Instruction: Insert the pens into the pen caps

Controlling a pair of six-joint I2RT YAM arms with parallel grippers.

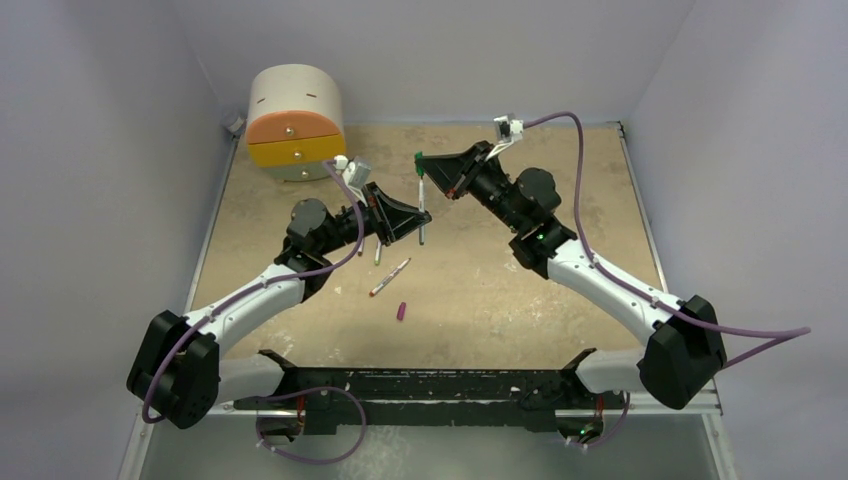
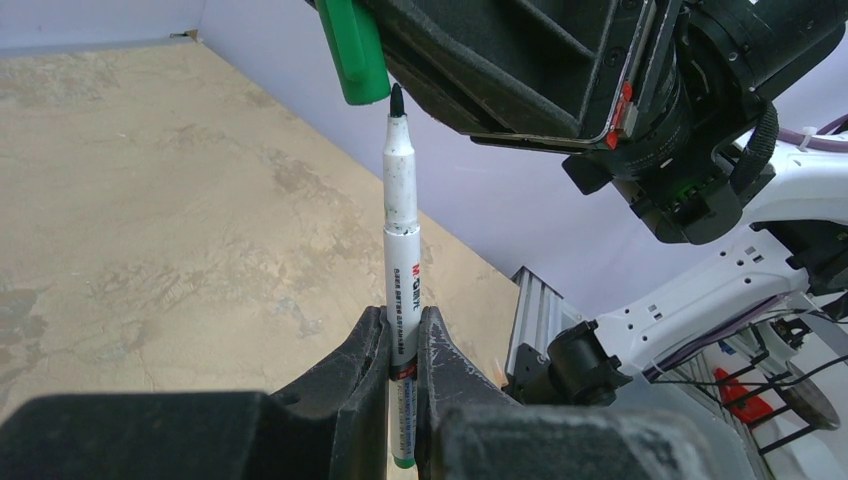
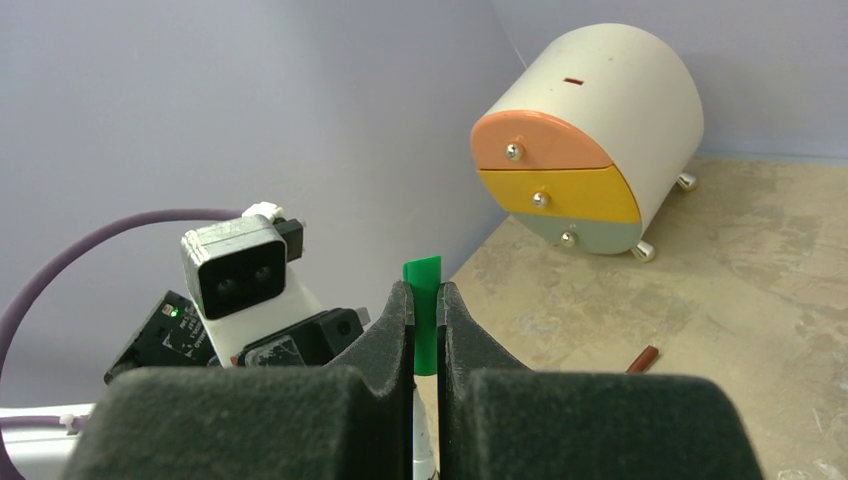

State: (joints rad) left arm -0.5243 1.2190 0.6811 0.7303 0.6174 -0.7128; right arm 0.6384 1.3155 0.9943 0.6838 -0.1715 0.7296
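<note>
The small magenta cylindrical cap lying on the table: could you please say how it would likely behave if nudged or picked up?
Lying on its side on the flat tan tabletop, the small magenta cylindrical cap would probably roll if nudged sideways. It looks tiny and rigid, so likely very light and apt to skid or squirt from a pinch.

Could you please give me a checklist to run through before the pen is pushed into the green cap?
1. The left gripper is shut on the pen: ok.
2. The right gripper is shut on the green cap: ok.
3. The pen tip is bare and points towards the cap: ok.
4. Tip lined up with the cap's mouth: not ok; in the left wrist view it sits beside the cap's end.
5. The magenta cap lies clear of both arms: ok.
</note>
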